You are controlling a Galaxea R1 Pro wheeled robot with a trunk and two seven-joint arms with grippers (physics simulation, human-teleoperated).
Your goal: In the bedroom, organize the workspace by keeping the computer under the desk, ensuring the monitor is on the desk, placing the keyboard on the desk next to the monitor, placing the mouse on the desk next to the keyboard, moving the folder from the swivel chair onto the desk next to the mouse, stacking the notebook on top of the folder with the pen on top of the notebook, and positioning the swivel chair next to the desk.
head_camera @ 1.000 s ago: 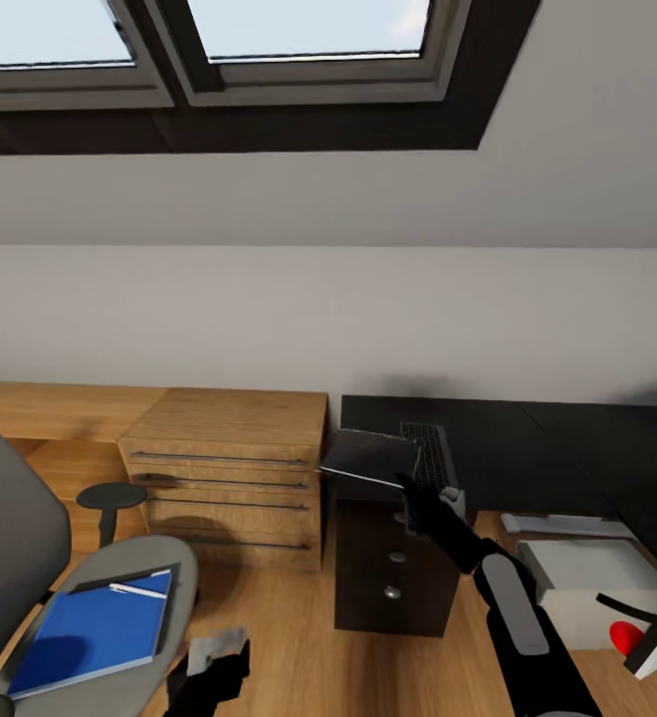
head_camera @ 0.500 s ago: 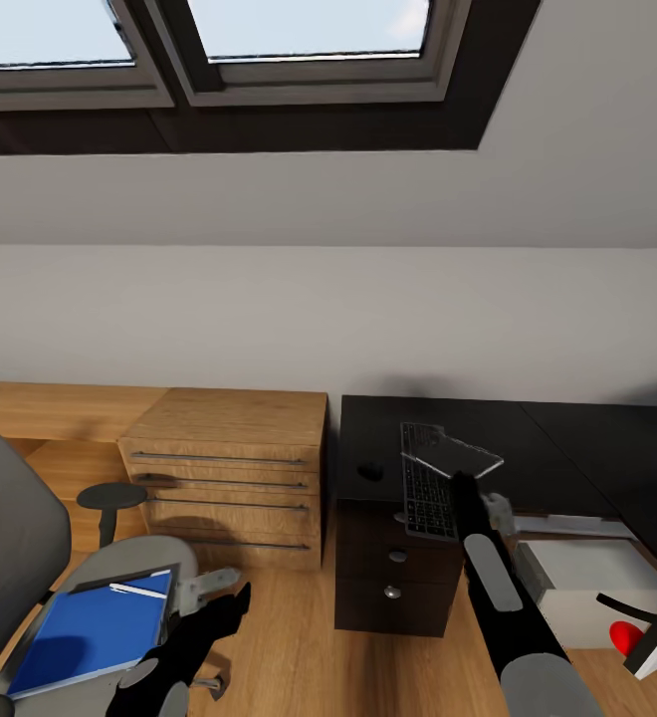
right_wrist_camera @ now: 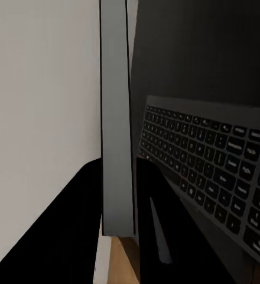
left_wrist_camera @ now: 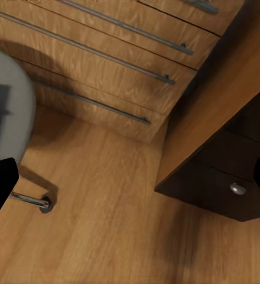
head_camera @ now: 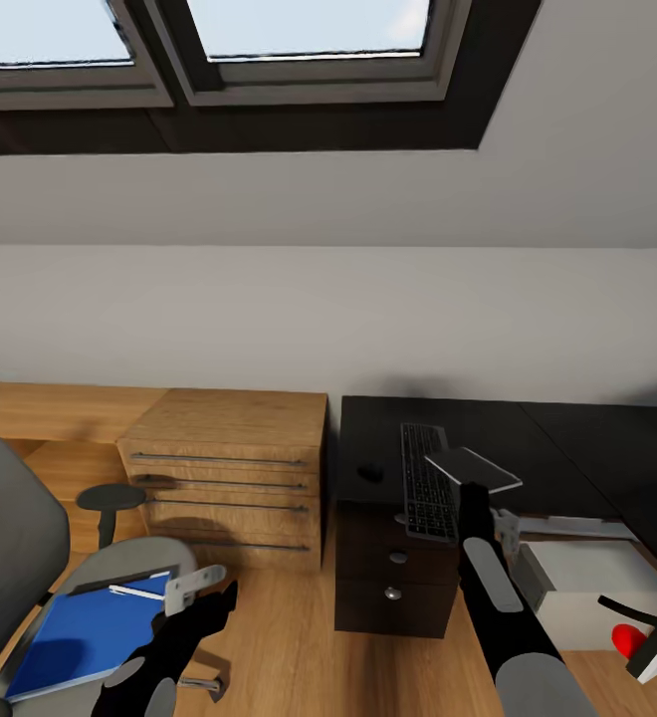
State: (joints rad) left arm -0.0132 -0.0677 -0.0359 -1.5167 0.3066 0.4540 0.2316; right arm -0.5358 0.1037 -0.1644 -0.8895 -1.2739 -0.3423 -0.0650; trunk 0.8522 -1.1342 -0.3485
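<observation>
The desk already carries the keyboard and, to its left, the mouse. The right gripper is clamped on a thin grey slab (identity unclear) above the keyboard; lower it level. The folder waits on the swivel chair; the left gripper's jaws look parted, empty.

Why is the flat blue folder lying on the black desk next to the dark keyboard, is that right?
Not quite. The flat blue folder lies on the grey chair seat, as the head view shows. The dark keyboard is on the black desk.
</observation>
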